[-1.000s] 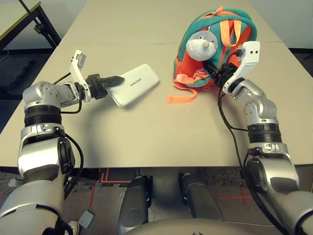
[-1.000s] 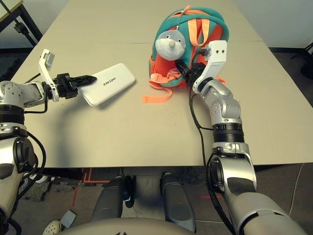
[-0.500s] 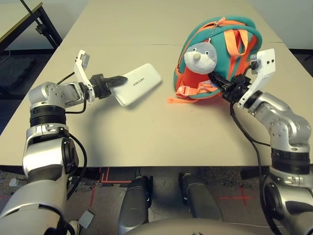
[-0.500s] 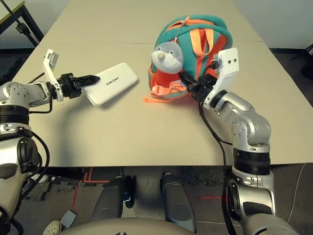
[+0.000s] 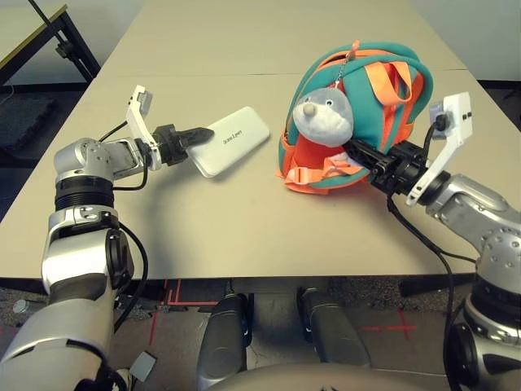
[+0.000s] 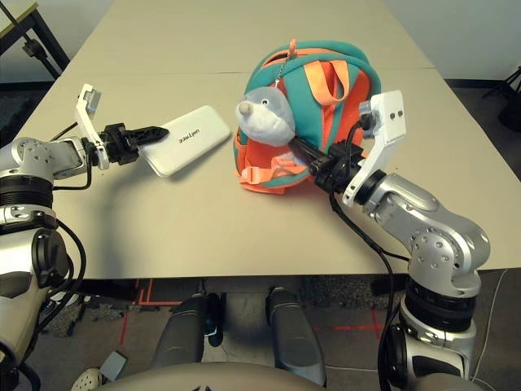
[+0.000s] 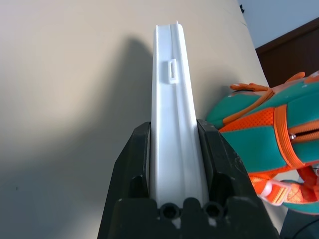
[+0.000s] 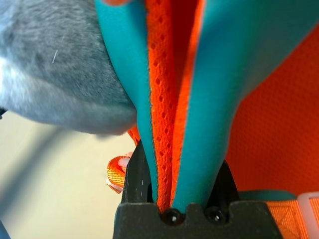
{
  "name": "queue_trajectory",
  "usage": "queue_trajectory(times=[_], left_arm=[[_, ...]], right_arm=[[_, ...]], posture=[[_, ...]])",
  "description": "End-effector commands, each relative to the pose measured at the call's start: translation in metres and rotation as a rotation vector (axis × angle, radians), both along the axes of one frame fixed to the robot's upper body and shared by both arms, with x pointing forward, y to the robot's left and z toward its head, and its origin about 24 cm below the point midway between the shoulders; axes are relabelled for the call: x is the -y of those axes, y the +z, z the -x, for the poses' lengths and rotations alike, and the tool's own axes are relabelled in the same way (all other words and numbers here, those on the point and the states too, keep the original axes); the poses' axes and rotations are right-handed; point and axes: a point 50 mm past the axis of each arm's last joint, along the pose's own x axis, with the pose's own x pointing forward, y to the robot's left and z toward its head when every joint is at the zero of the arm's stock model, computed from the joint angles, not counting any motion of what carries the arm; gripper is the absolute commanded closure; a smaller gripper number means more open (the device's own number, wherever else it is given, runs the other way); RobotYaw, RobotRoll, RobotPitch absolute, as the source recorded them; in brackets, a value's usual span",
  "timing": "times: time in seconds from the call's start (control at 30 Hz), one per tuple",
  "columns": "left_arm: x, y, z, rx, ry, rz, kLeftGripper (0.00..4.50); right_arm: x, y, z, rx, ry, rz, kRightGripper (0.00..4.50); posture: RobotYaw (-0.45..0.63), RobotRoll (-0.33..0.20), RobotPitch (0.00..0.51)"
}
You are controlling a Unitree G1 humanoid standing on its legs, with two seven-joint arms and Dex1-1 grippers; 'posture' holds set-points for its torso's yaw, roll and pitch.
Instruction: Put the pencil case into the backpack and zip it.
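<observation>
On the table (image 5: 244,236), head view: left gripper (image 5: 194,135) clamped on pencil case (image 5: 232,139), toward the left edge, well apart from backpack (image 5: 370,98) at centre-right. Right gripper (image 5: 362,152) grips backpack fabric under plush charm (image 5: 324,116).
L wrist: jaws tight on the case's thin edge.
R wrist: jaws pinch a teal/orange fold.
Progress: case not in yet; inserting and zipping both left.
</observation>
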Motion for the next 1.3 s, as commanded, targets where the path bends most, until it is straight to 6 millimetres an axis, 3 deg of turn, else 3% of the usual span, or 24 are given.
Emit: queue_trajectory(times=[0.03, 0.23, 0.57, 1.0, 1.3], left_arm=[[0.002, 0.015, -0.003, 0.101, -0.038, -0.04, 3.26], [0.001, 0.027, -0.003, 0.234, -0.091, -0.188, 3.26], [0.002, 0.087, 0.007, 0.565, -0.234, -0.331, 3.26], [0.008, 0.173, 0.042, 0.873, -0.535, -0.516, 3.26], [0.011, 0.181, 0.047, 0.92, -0.633, -0.545, 3.26]], right_arm=[[-0.001, -0.013, -0.002, -0.024, -0.013, 0.006, 4.04], [0.006, -0.04, -0.012, -0.068, -0.081, 0.029, 4.04], [0.008, -0.052, -0.027, -0.073, -0.105, 0.038, 4.05], [0.008, -0.061, -0.033, -0.089, -0.109, 0.055, 4.05], [0.004, -0.065, -0.033, -0.097, -0.106, 0.054, 4.05]], posture=[[-0.22, 0.0, 0.138], [-0.2, 0.0, 0.138], [-0.17, 0.0, 0.143], [-0.16, 0.0, 0.136], [-0.16, 0.0, 0.131]])
